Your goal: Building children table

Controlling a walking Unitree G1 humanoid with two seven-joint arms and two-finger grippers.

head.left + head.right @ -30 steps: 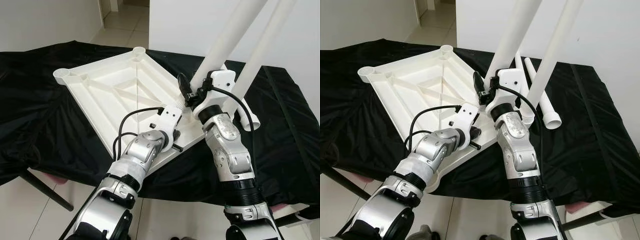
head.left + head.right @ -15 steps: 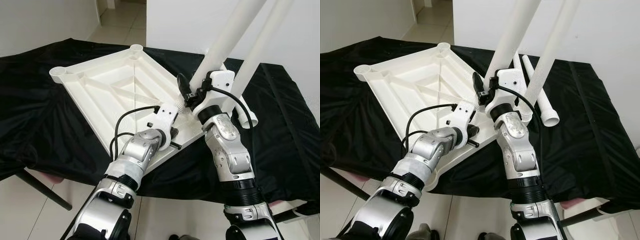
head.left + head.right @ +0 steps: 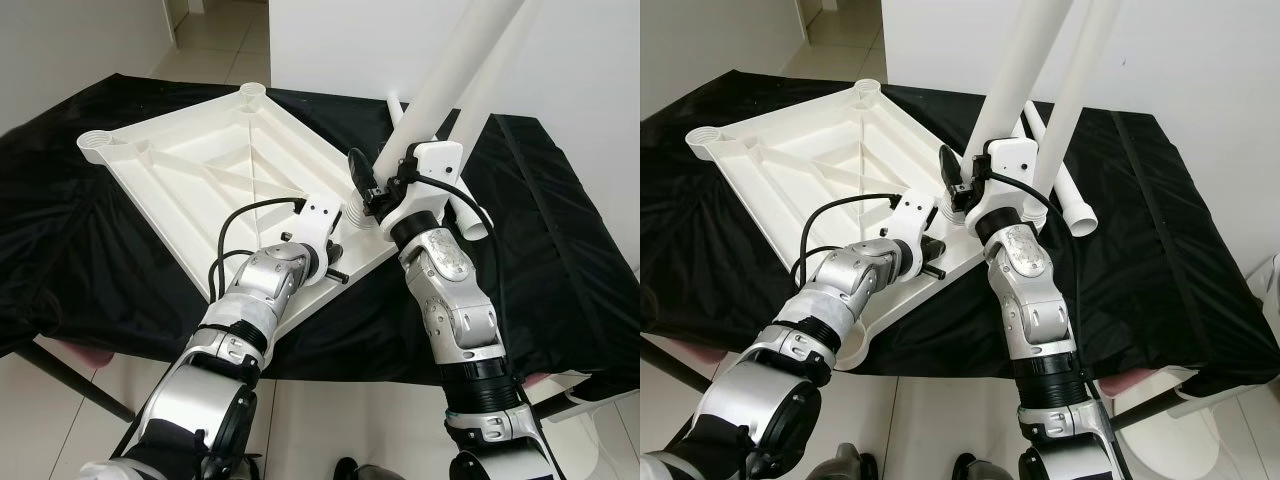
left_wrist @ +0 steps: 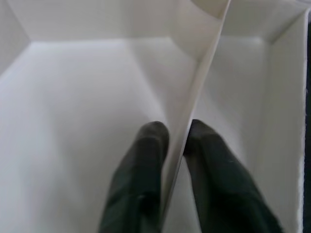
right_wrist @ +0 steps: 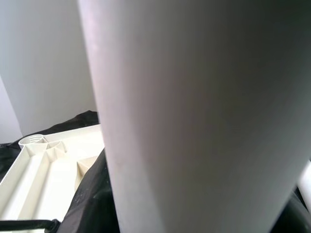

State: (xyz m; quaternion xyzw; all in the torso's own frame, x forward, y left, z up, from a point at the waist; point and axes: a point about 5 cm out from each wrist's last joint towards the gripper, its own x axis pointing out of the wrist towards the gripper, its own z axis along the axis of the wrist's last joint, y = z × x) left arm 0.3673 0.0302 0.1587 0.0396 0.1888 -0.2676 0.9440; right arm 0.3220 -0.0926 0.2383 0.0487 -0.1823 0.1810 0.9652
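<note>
Two black fingers of the left gripper pinch a thin rib of the upturned white tabletop, one on each side. Just beyond, the right gripper is clamped on a white table leg standing at the tabletop's right corner. Compared with a second ago, both clamps are unchanged. Behind the right gripper, a second leg rises, more legs lie on the black cloth.

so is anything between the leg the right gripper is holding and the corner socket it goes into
Nothing visible is. The right gripper holds the white leg with its lower end already at the right corner of the upturned tabletop, beside the left gripper clamped on a rib.
</note>
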